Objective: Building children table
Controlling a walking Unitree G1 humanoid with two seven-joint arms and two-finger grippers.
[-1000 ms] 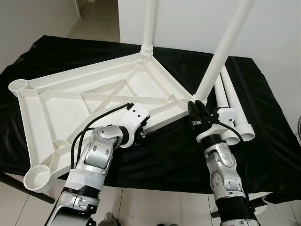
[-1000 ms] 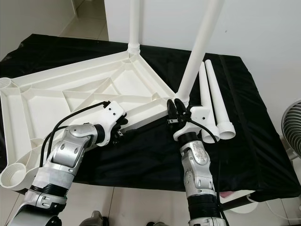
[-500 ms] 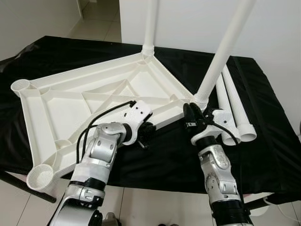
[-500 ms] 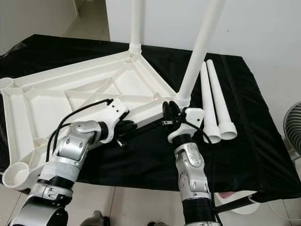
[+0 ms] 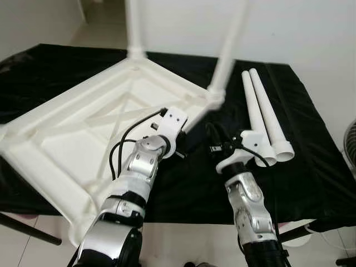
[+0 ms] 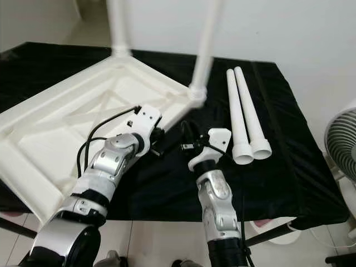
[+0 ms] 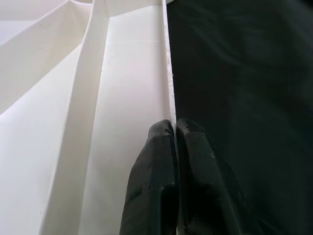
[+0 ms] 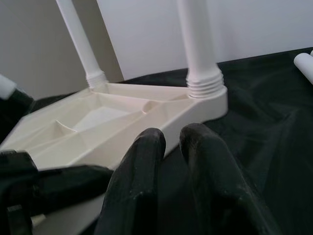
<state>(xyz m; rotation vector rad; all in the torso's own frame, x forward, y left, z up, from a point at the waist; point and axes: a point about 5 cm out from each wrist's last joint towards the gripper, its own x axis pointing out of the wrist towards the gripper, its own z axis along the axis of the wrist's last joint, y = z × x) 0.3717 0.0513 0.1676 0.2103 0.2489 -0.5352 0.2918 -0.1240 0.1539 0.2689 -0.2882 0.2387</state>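
An upturned white plastic tabletop (image 5: 83,133) lies on a black cloth (image 5: 311,167) over a bench, its ribbed underside facing up. Two legs are screwed in at its far corners, one far left (image 5: 133,28) and one far right (image 5: 231,39). Two loose legs (image 6: 242,119) lie side by side on the cloth to the right, well apart from the top.

The left gripper (image 7: 173,147) has its fingers pinched shut on the thin near-right rim of the tabletop, one finger on each face of the wall. The right gripper (image 8: 171,147) hangs just beside that rim, near the far-right leg, with its fingers nearly together and nothing between them.

The top looks light and stiff, though broad and awkward; smooth plastic may slip in a narrow pinch, so the rim wall or a rib is the best hold. The loose legs look light, rigid and prone to rolling; gripping mid-shaft should balance them.
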